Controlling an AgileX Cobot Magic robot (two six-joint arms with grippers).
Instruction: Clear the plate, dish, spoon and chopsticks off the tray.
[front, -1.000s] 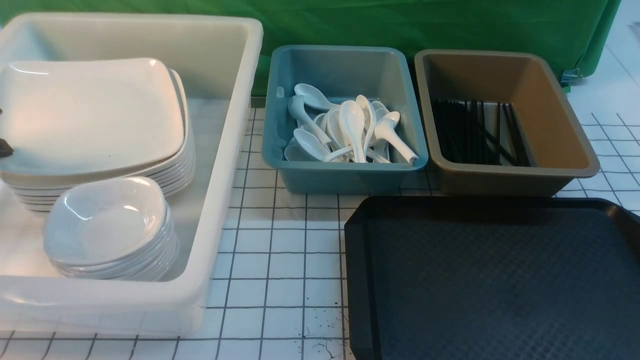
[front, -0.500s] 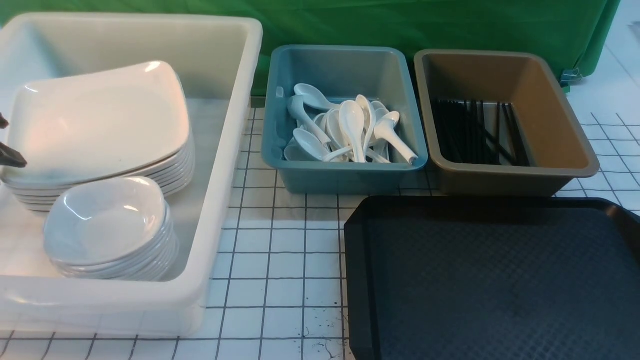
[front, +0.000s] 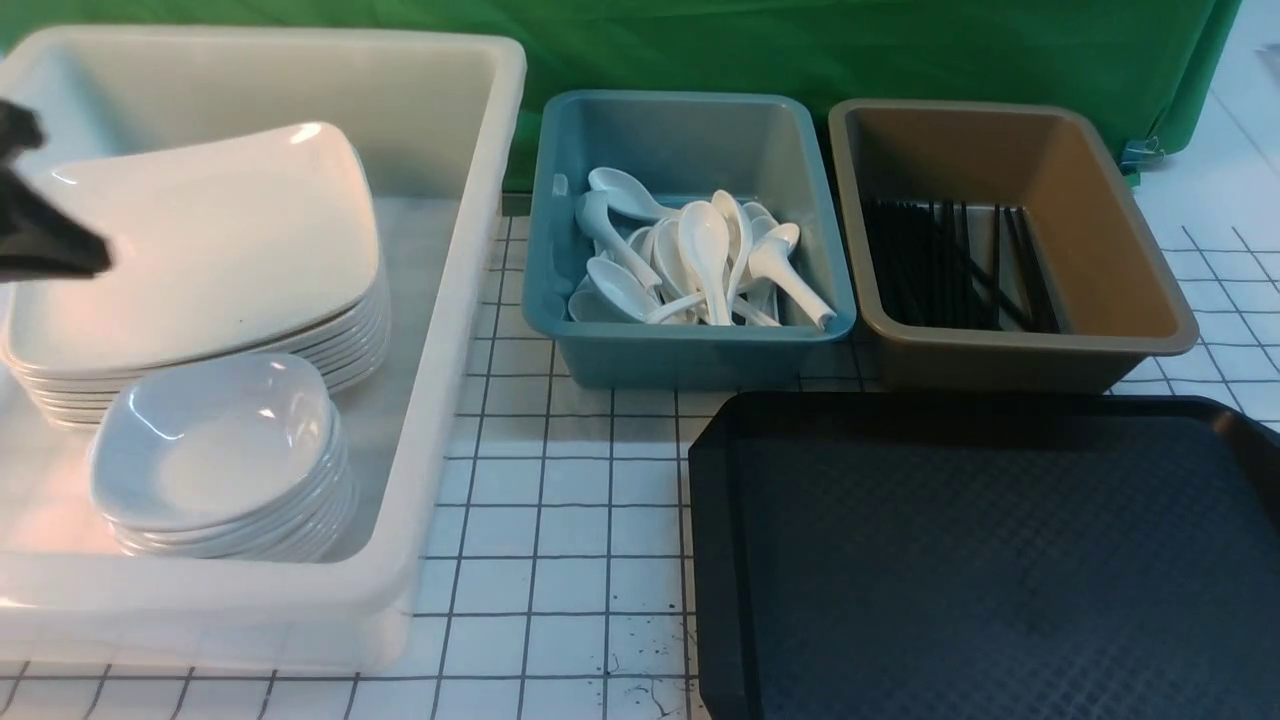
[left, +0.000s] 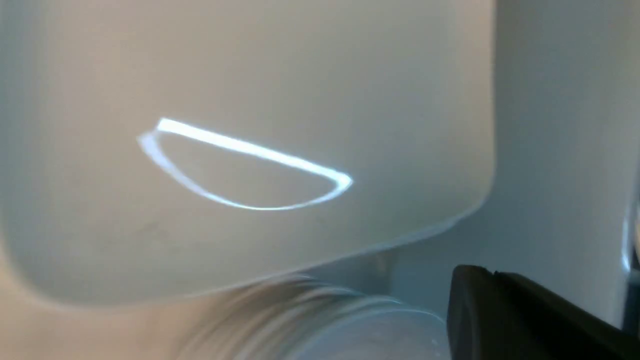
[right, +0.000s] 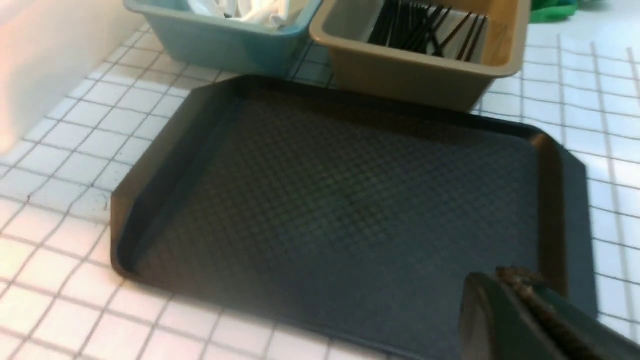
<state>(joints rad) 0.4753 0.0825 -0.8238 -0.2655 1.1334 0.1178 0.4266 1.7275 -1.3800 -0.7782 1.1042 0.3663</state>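
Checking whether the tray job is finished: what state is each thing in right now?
tray: bare, nothing on it.
plate: lying askew atop the plate stack in the white tub.
dish: topmost of the dish pile, same tub.
spoons: heaped in the blue bin.
chopsticks: lying in the brown bin.
left gripper: shut, holding nothing.
right gripper: shut, holding nothing.

A white desk (front: 560, 520) ruled with a dark grid shows black specks (front: 640, 682) at its near edge, while a green cloth (front: 800, 50) hangs along the far side, a metal clip (front: 1141, 154) at its right end.
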